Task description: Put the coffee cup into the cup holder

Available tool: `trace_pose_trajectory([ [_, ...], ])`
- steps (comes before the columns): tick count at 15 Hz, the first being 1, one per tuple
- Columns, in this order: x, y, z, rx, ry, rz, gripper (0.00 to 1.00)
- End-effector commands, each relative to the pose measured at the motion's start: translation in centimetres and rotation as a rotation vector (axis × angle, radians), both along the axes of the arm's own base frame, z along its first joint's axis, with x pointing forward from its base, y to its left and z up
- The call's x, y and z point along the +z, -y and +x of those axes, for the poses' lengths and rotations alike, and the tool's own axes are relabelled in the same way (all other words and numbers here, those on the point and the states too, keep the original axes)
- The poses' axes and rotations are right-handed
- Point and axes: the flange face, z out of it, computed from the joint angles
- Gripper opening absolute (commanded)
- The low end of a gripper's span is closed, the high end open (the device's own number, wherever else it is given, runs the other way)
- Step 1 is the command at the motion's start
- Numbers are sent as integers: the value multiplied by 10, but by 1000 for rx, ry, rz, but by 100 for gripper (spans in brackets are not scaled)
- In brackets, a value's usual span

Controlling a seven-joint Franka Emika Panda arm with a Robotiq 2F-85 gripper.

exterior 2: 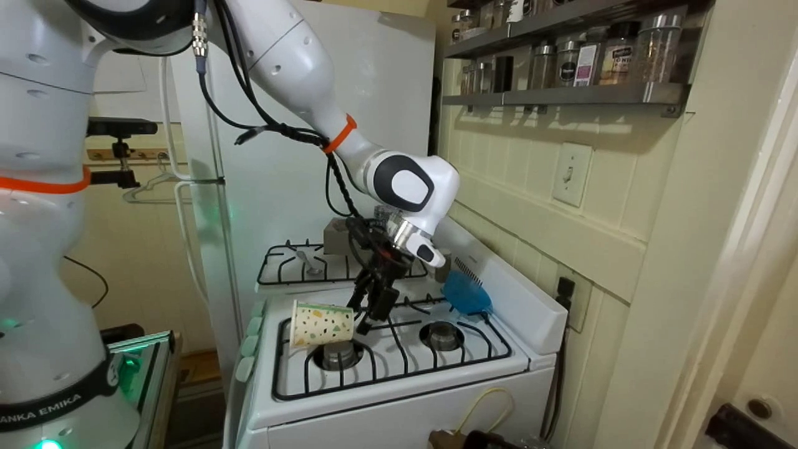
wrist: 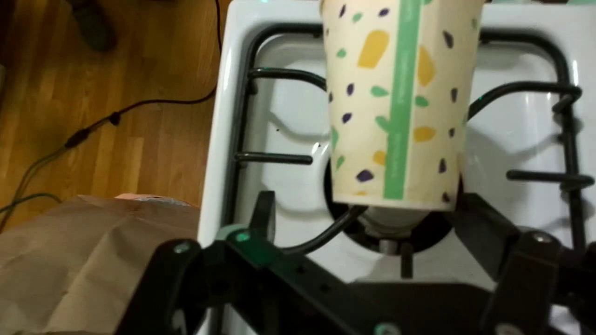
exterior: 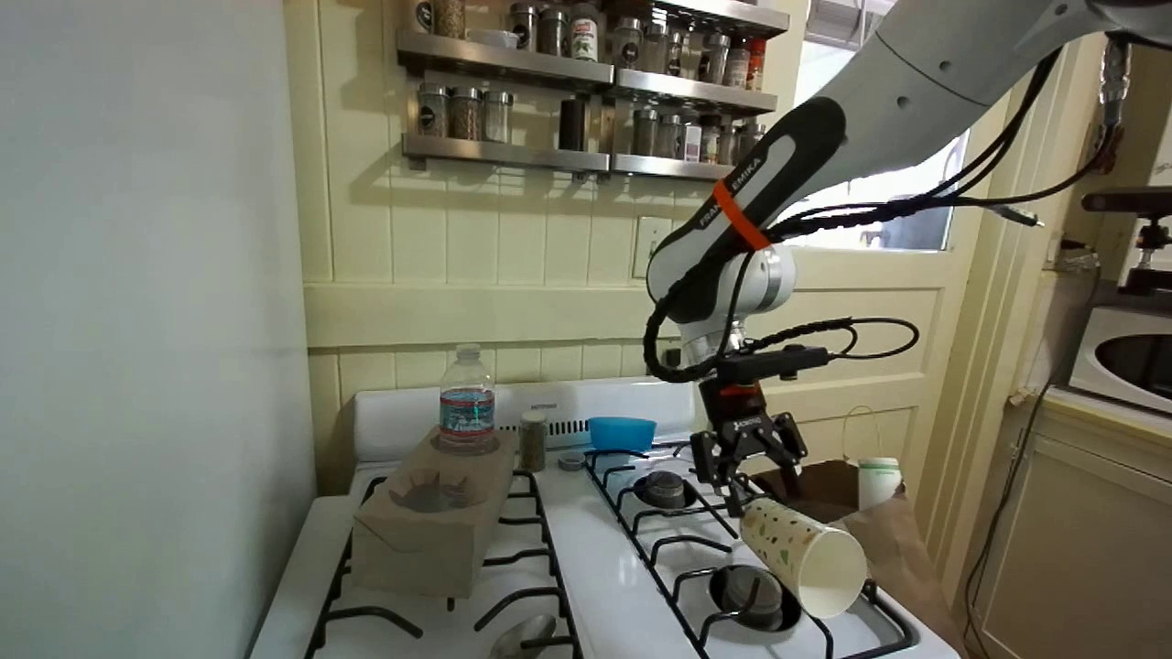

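One arm (exterior: 879, 119) slants down over the stove surface (exterior: 591, 549), and we see its hand (wrist: 367, 207) tilted, spread wide. The coffee cup (exterior 2: 321, 324) lies sideways on the grate (wrist: 279, 158), base toward the hand; whether they touch, we cannot tell.

In the wrist view, the speckled cream tapered paper cup (wrist: 400, 104) is cut off at twelve o'clock; black angular fingers (wrist: 486, 232) are blurred.
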Motion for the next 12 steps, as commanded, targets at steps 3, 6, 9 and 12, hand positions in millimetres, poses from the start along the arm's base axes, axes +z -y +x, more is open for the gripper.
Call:
trace_pose_trajectory([
  [3,75,9,42,-97,245,-122,100],
  [6,119,-7,56,-20,412,-54,100],
  [9,147,-29,53,145,484,-8,100],
  [12,160,-38,44,286,505,84,100],
])
